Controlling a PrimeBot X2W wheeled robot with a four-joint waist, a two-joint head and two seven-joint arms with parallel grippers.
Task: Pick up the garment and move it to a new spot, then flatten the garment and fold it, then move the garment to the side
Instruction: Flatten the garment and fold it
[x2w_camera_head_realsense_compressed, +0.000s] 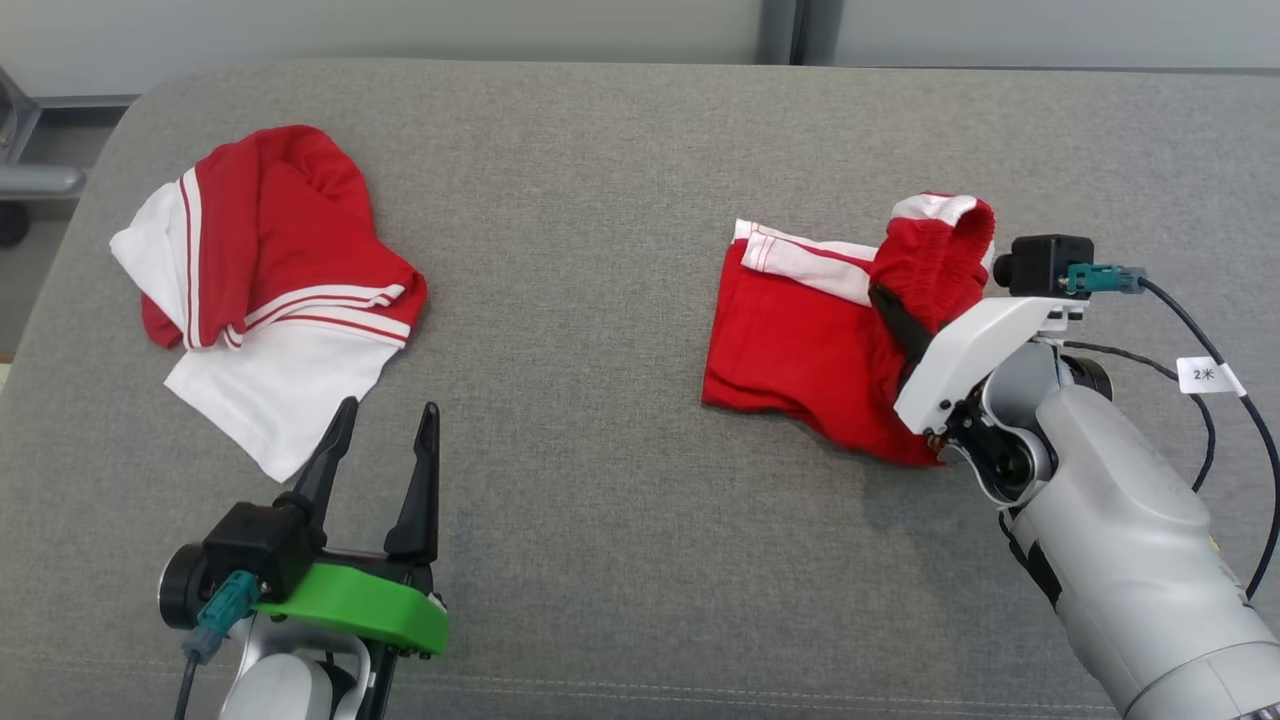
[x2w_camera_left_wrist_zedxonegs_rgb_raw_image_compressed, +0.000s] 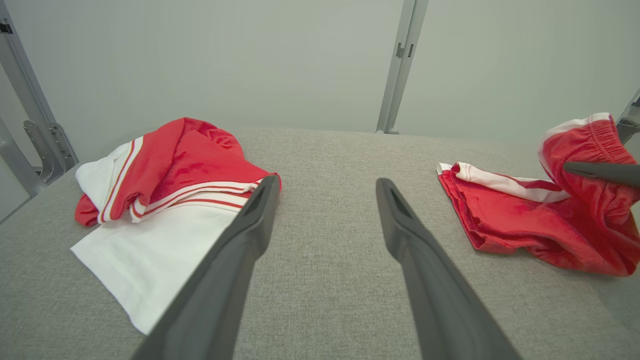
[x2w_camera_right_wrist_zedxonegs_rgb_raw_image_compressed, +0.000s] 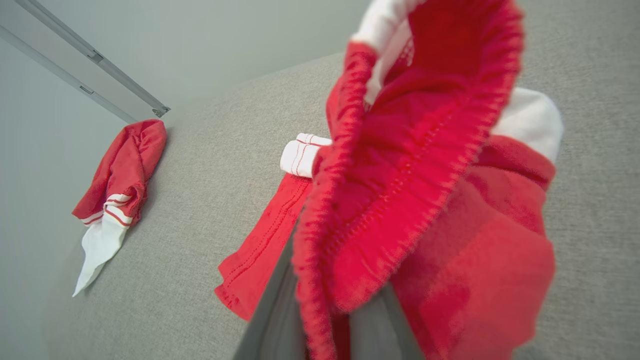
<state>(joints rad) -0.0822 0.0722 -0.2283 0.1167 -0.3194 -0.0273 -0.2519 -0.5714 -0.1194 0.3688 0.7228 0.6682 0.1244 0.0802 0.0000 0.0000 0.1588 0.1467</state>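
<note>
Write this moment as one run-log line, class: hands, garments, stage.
right hand: shut on red shorts, waistband lifted | left hand: open, free, near red-and-white shirt | grey surface | stage: folding

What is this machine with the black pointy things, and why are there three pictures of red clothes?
It is a robot with two arms, and each arm ends in a claw with two long dark fingers. One picture comes from a camera on its head, looking down at a grey padded surface. The other two come from little cameras on its wrists, looking along each claw's fingers.

Two pieces of clothing lie there. The red and white top sits crumpled on the robot's left, with nothing touching it. The left claw is open near it, holding nothing. The right claw is shut on the red shorts, pinching their stretchy waistband and lifting that part, while the rest lies on the surface.
</note>
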